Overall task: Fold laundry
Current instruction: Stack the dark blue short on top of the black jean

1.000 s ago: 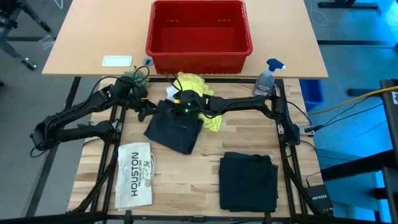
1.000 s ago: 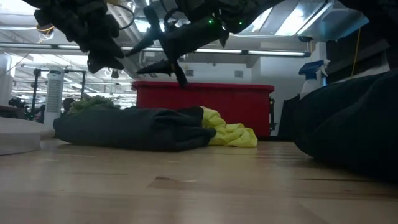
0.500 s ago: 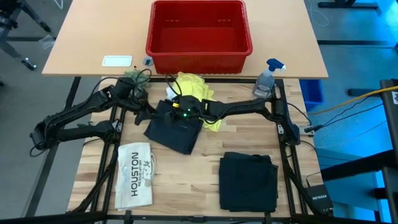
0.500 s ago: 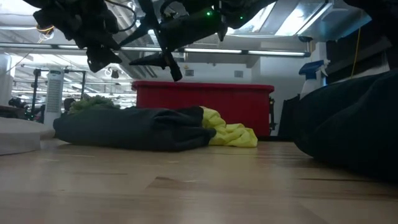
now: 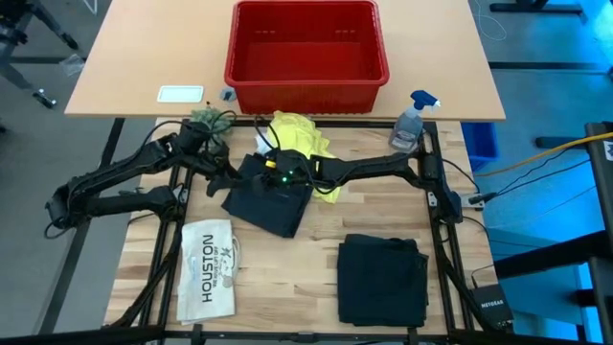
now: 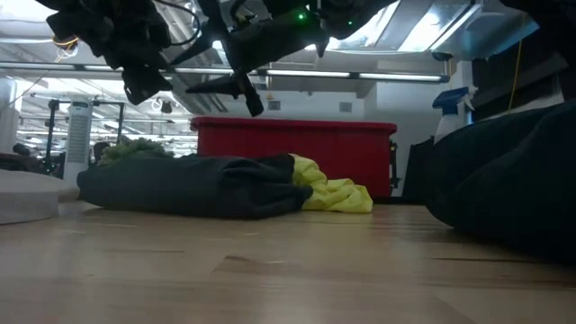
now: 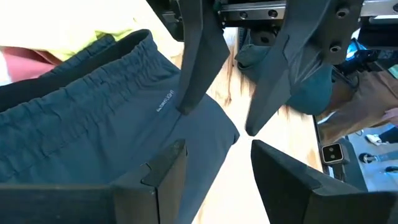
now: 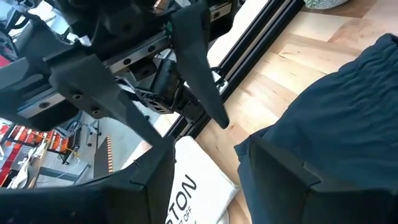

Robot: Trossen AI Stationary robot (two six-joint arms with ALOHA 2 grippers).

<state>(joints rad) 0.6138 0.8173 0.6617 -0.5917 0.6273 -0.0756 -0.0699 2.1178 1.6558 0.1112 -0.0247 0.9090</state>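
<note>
The dark trousers (image 5: 272, 195) lay folded into a rough rectangle near the middle of the wooden table (image 5: 287, 278), a little left of centre. In the high view their long axis ran on a slant, from the far end by the grippers down toward the near side, and the elastic waistband (image 7: 93, 81) was at the far end, under the grippers. The yellow T-shirt (image 5: 299, 134) lay crumpled just beyond and to the right of the trousers, touching them, between them and the red basket (image 5: 306, 43). A second dark garment (image 5: 383, 278), folded into a neat rectangle, sat well apart at the near right, its long axis running near to far.

The left gripper (image 5: 222, 170) hung over the far left edge of the trousers, its jaws parted with an empty gap between the fingers (image 7: 165, 171); it held nothing. The right gripper (image 5: 257, 171) hung over the far end of the same trousers, facing the left one, jaws likewise apart and empty. In the low view both grippers were raised clear above the cloth, touching neither garment.

A flat white item printed "HOUSTON" (image 5: 208, 268) lay at the near left. A spray bottle (image 5: 414, 119) stood at the far right, beside the basket.
</note>
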